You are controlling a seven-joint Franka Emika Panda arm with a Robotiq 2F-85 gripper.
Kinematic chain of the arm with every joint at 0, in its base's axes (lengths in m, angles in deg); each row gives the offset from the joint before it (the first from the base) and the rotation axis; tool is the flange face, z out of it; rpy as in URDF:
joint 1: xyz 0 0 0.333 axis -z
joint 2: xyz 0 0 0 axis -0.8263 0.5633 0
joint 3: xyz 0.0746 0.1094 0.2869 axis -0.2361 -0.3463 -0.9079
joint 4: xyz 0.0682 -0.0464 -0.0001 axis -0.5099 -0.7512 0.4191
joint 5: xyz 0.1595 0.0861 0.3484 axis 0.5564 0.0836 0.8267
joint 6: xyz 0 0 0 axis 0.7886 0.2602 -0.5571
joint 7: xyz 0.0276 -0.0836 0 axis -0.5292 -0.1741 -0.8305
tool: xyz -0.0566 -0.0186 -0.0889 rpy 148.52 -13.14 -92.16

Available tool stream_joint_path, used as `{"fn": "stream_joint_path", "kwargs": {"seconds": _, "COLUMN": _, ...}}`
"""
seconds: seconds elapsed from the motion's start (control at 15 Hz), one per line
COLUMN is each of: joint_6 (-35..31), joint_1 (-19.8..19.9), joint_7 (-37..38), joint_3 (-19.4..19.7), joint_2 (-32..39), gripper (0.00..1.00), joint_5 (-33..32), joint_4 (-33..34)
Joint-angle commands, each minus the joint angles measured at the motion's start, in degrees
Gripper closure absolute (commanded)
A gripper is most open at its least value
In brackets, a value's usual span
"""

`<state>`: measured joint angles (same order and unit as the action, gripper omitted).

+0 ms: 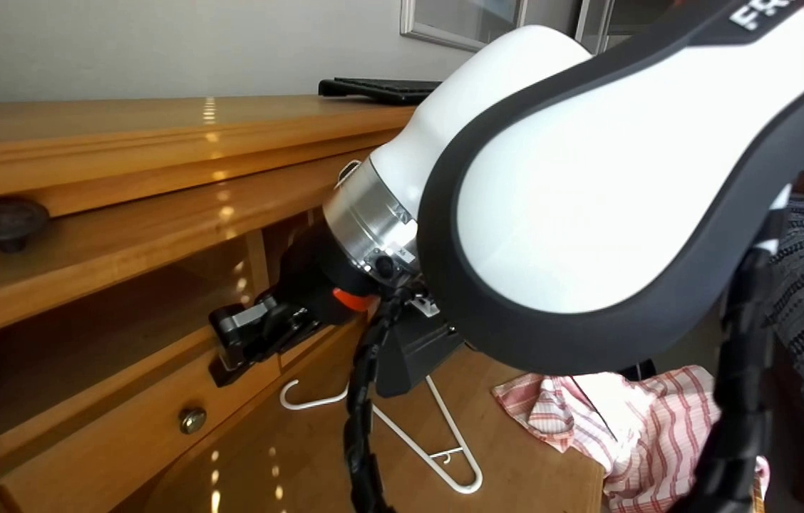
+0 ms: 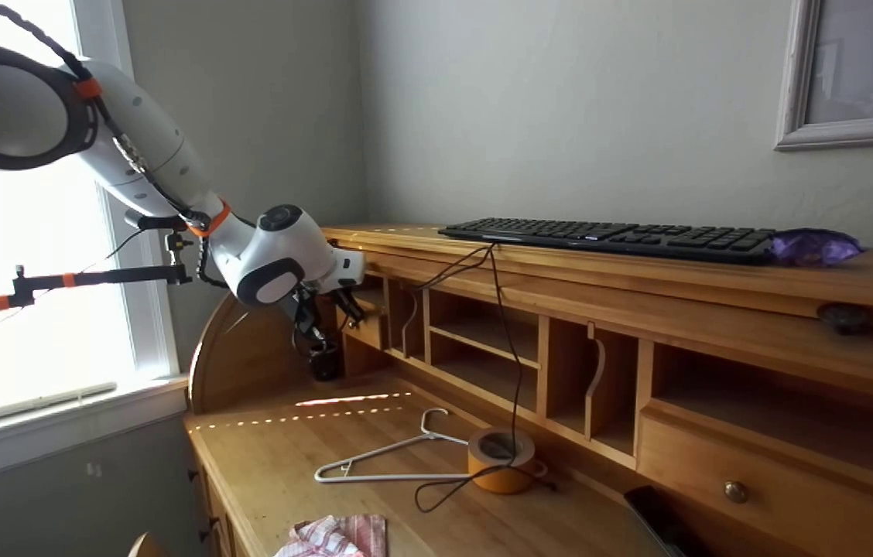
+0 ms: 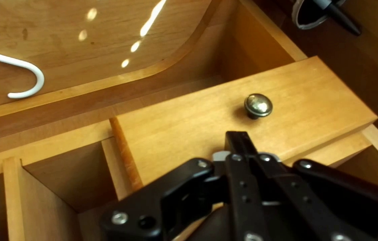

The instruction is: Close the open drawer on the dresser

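One claw (image 3: 238, 140), fully closed, near drawer (image 3: 205, 125), contact unclear

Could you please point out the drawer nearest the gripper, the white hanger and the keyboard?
drawer (image 3: 210, 120), in the wrist view, on the wooden front
white hanger (image 2: 394, 478), in an exterior view, on the bottom bar
keyboard (image 2: 605, 234), in an exterior view, on the keys

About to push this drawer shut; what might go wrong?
The shut gripper appears between the knob and the upper edge of the drawer, so pushing might slip it into the cubbyhole above. Dipping lower, it could catch the knob. A cup with a pen shows past the drawer's end; it might get bumped.
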<state>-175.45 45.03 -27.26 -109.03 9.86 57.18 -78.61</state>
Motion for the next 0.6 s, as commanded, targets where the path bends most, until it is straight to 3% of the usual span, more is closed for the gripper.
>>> {"fn": "stream_joint_path", "kwargs": {"seconds": 0.0, "joint_6": -1.3, "joint_1": -0.5, "joint_7": -0.3, "joint_3": 0.2, "joint_2": 2.7, "gripper": 1.0, "joint_5": -0.5, "joint_4": 2.6}}
{"fn": "stream_joint_path", "kwargs": {"seconds": 0.13, "joint_6": -1.4, "joint_1": -0.4, "joint_7": -0.5, "joint_3": 0.1, "joint_2": 2.7, "gripper": 1.0, "joint_5": -0.6, "joint_4": 2.4}}
{"fn": "stream_joint_path", "kwargs": {"seconds": 0.27, "joint_6": 6.2, "joint_1": 2.0, "joint_7": -0.7, "joint_3": -2.6, "joint_2": -0.3, "gripper": 1.0, "joint_5": 0.2, "joint_4": 0.5}}
{"fn": "stream_joint_path", "kwargs": {"seconds": 0.53, "joint_6": 21.1, "joint_1": 0.0, "joint_7": 5.5, "joint_3": 2.9, "joint_2": -9.0, "gripper": 1.0, "joint_5": -5.3, "joint_4": -5.5}}
